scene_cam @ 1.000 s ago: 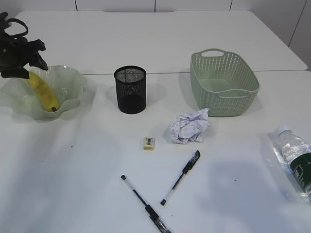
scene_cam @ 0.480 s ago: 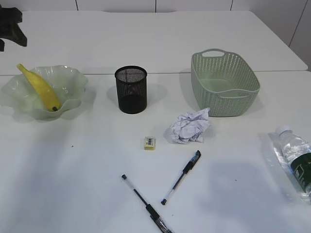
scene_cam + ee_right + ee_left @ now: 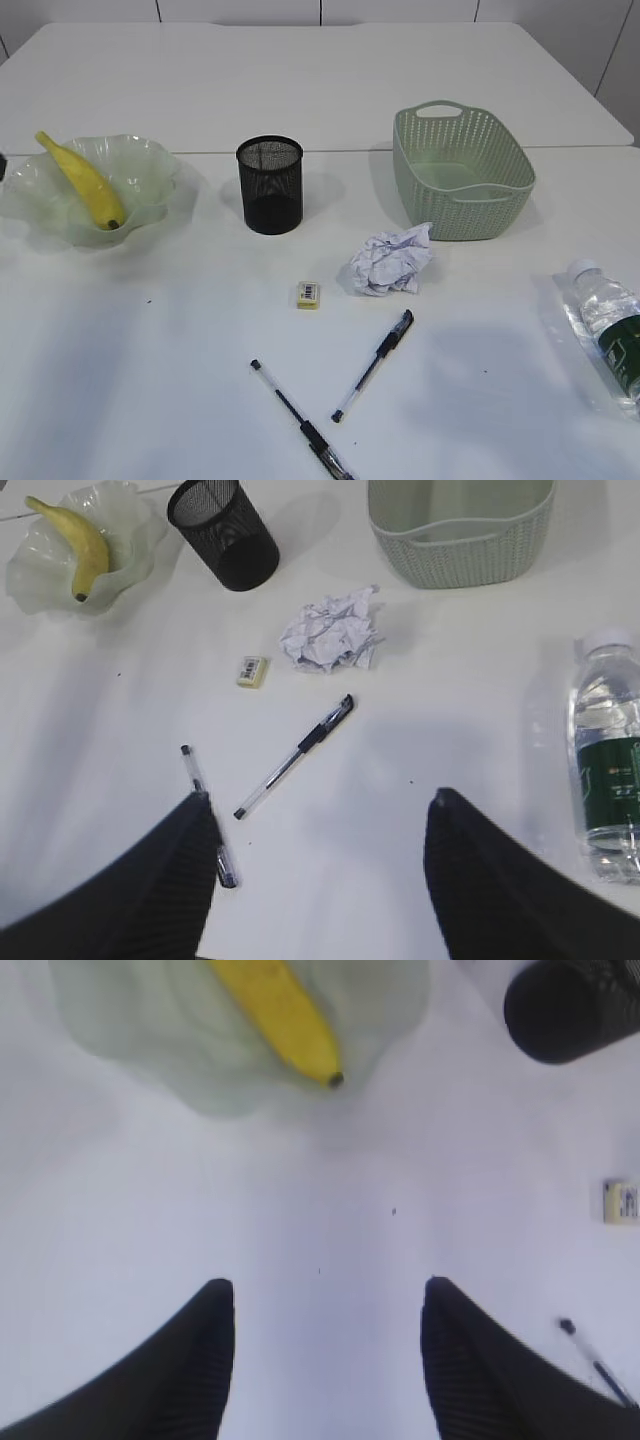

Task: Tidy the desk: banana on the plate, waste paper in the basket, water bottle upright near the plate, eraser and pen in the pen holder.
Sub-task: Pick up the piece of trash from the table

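The banana (image 3: 85, 184) lies in the wavy pale-green plate (image 3: 150, 165) at the left. A black mesh pen holder (image 3: 269, 184) stands mid-table, and the green basket (image 3: 462, 172) is to its right. Crumpled waste paper (image 3: 391, 261) sits in front of the basket. The small yellow eraser (image 3: 308, 294) and two pens (image 3: 374, 364) (image 3: 300, 421) lie near the front. The water bottle (image 3: 612, 329) lies on its side at the right edge. My left gripper (image 3: 325, 1285) hangs open above bare table below the plate (image 3: 215, 1085). My right gripper (image 3: 320, 798) is open and empty above the pens (image 3: 296, 757).
A seam between two white tables (image 3: 330, 151) runs behind the pen holder and basket. Only a small bit of the left gripper shows in the exterior view.
The left arm, which stood over the plate a second ago, has drawn back almost out of the exterior view to the left. The banana stays on the plate.
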### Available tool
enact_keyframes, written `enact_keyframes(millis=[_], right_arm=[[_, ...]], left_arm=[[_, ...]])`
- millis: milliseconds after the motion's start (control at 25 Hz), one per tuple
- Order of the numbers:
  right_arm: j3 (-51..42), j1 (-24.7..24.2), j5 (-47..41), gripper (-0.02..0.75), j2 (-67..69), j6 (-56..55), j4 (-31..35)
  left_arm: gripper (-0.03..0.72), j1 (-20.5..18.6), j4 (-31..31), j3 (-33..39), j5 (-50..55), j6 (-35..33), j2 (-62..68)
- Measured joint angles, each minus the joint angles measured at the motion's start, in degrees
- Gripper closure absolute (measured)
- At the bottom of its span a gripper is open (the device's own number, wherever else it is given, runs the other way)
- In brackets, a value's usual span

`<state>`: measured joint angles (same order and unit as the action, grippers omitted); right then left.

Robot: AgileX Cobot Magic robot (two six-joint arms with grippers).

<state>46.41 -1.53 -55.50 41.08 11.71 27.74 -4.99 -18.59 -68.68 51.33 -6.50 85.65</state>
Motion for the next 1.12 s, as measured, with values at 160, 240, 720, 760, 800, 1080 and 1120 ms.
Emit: enact_keyframes(millis=[160,240,720,760,800,1080,1120], right_arm=[[0.0,0.0,-0.2,0.256,3.5,1.2,2.0],[0.3,0.0,-0.6,0.256,5.9,1.3,3.4],[12.3,0.9,-3.3,0.256,27.4,5.0,6.6],[13.4,1.7,-3.1,0.256,29.0,5.1,6.6],[14.3,2.8,-2.9,0.256,30.6,5.1,6.6],[18.5,15.1,6.0,0.256,43.3,-0.6,-2.7],[19.3,15.8,6.5,0.256,45.4,-1.3,-3.2]], left_arm=[[0.275,0.0,-0.1,9.4,0.5,0.0,-9.6],[0.289,0.0,-0.2,12.1,2.2,-0.1,-13.1],[0.306,10.6,1.6,13.8,9.3,-1.5,-24.3],[0.306,11.5,2.2,13.9,9.3,-1.3,-25.0],[0.306,12.3,3.1,13.9,9.3,-0.9,-25.5],[0.306,13.0,4.4,13.9,9.4,0.4,-26.7],[0.306,13.0,3.8,13.9,9.4,0.4,-26.7]])
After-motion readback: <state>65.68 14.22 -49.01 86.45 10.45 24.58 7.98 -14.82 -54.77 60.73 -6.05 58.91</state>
